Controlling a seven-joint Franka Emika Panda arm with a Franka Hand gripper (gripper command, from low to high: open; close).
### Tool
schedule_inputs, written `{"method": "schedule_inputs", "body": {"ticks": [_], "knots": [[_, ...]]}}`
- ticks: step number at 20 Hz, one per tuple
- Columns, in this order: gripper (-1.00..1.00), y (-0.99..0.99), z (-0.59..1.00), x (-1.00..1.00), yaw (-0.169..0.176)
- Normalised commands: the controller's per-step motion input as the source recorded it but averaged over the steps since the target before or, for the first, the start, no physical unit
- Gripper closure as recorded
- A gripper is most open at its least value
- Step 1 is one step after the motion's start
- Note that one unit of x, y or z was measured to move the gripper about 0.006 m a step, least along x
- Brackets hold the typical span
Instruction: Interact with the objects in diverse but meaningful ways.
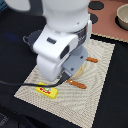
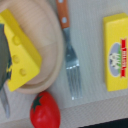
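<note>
In the wrist view a yellow holed cheese wedge (image 2: 20, 50) lies on the tan round plate (image 2: 54, 40). A red tomato (image 2: 45, 111) with a green stalk sits on the mat just off the plate's rim. The flat yellow labelled box (image 2: 116, 52) lies on the far side of a fork (image 2: 71, 62). The box also shows in the exterior view (image 1: 47, 90), near the mat's front edge. A grey rounded shape (image 1: 31, 37), perhaps the pot, peeks out behind the arm. My gripper hangs low over the plate, its fingers hidden by the arm (image 1: 60, 42). The white fish piece is out of view.
A woven placemat (image 1: 97, 87) covers the dark table. Two wooden-handled pieces of cutlery (image 1: 77, 84) (image 1: 91, 60) lie beside the plate (image 1: 79, 70). A pale bowl (image 1: 122, 17) stands on a pink surface at the exterior view's far right.
</note>
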Motion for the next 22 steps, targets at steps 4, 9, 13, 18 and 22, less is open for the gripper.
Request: {"method": "schedule_inputs", "body": {"ticks": [4,9,13,18,22], "knots": [[-1.0,0.87,0.29,-0.1,0.031],[-1.0,0.82,0.4,-0.18,0.04],[-1.0,0.74,0.41,-0.25,0.051],[-1.0,0.65,0.38,-0.32,0.06],[-1.0,0.6,0.25,-0.31,0.063]]}}
